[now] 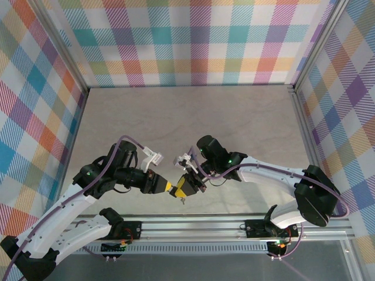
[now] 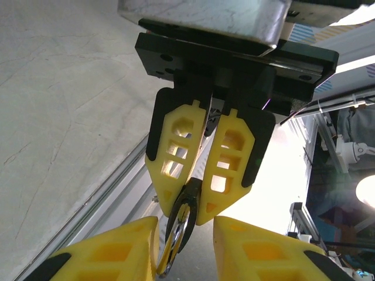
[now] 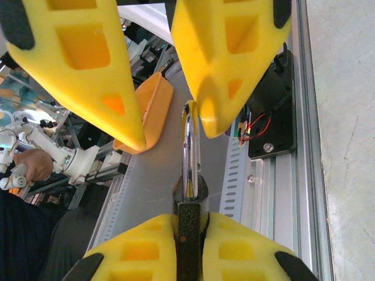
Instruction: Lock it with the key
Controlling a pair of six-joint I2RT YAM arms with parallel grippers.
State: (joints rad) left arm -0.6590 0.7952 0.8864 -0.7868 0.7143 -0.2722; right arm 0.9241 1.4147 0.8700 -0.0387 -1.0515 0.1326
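A padlock with a dark, speckled body (image 3: pixel 188 240) and a silver metal shackle (image 3: pixel 190 146) is held above the near edge of the table, between the two grippers, over the aluminium rail (image 1: pixel 199 225) at the front. In the right wrist view its body is seen clamped between the yellow fingers of the right gripper (image 3: pixel 188 218), whose jaws are closed tight on it, with the shackle projecting away from that gripper. The shackle is found between the yellow fingers of the left gripper (image 3: pixel 170 137). These jaws are set partly apart, with a gap wider than the shackle; its bend is touched by one finger (image 3: pixel 222 70), while the other finger (image 3: pixel 88 70) is kept clear of it.

In the left wrist view the same meeting is seen from the other side: the right gripper (image 2: pixel 188 213) is pinched shut, and the metal loop reaches down between the spread tips of the left gripper (image 2: pixel 184 225).

From above, both arms are angled inward, the left gripper (image 1: pixel 170 187) and right gripper (image 1: pixel 188 188) tip to tip. A small item (image 1: pixel 183 201) hangs just below them; what it is cannot be told. The pale beige tabletop (image 1: pixel 193 117) is enclosed by plaid-patterned walls (image 1: pixel 187 41).
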